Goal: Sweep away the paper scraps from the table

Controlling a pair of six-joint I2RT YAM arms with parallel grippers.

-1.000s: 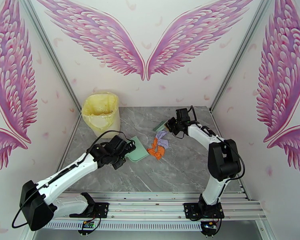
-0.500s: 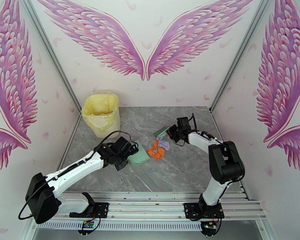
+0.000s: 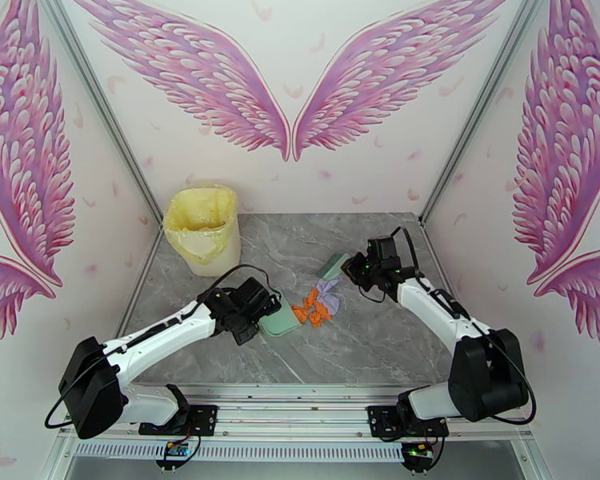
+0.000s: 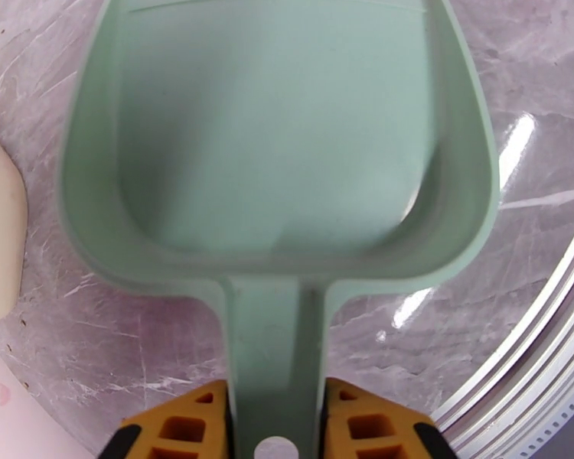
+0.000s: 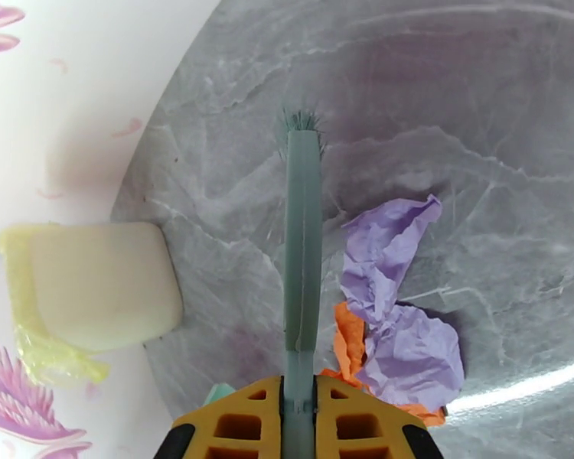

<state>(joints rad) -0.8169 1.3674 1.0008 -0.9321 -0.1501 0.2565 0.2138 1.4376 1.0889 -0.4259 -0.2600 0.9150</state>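
The paper scraps [image 3: 316, 304] lie bunched mid-table, orange bits below a lavender piece [image 5: 398, 300], with orange [image 5: 348, 338] peeking from under it. My left gripper [image 3: 256, 310] is shut on the handle of a pale green dustpan [image 3: 282, 319], whose mouth lies just left of the scraps. In the left wrist view the handle sits between the yellow fingers [image 4: 180, 426], and the pan [image 4: 279, 147] holds nothing. My right gripper [image 3: 356, 270] is shut on a green brush [image 3: 330, 267]. The brush [image 5: 302, 246] stands just beside the lavender piece, above and right of the pile.
A cream bin [image 3: 202, 228] with a yellowish liner stands at the table's back left corner. The grey marble table [image 3: 380, 346] is bordered by a metal rail [image 4: 539, 361] at the near edge and by white walls with pink wings.
The left arm has shifted the dustpan slightly, mostly toward the near edge, beside the scraps. The right arm has swung out to the right and brought the brush nearer, and the pile has shifted slightly toward the pan.
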